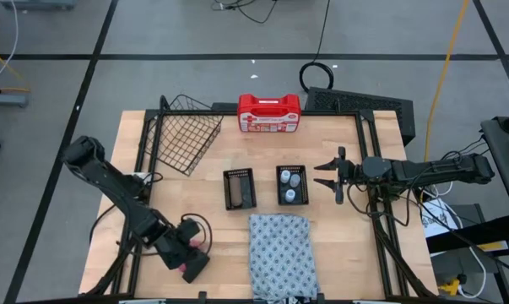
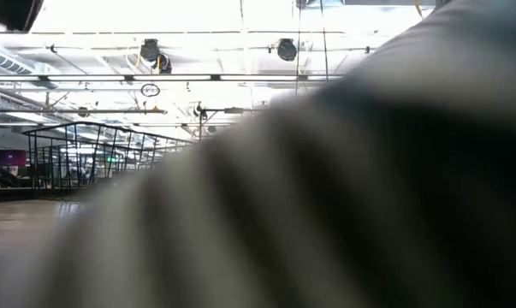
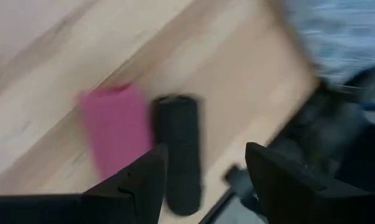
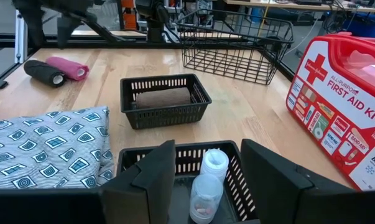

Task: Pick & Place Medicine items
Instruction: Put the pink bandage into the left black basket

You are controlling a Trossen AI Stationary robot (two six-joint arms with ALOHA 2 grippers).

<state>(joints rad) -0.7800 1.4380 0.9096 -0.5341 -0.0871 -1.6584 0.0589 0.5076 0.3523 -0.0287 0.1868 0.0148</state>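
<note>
**Pink and black rolls at the cloth's left: pickup hazards**

Pink roll (image 3: 114,134) and black roll (image 3: 178,149) lie side by side, touching or nearly so, on the tabletop (image 1: 338,253) to the left of the cloth (image 1: 279,245), near the front edge. The left gripper (image 3: 206,155) hangs low over them, jaws spread and empty, with the black roll partly under one finger rather than centred in the gap. Closing from this offset would likely nudge the black roll against the pink one. It could also pinch both at once or squeeze one out sideways, and either roll could then run off the nearby edge.

Beyond the cloth stand two mesh trays. One holds a brown block (image 4: 165,98); the other, further right, holds whitish bottles (image 4: 211,177). The right gripper (image 1: 326,177) waits just right of the bottle tray (image 1: 290,171), jaws spread and empty. The bottles stand close together, so a finger dropped between them could tip one or catch the mesh wall.
</note>
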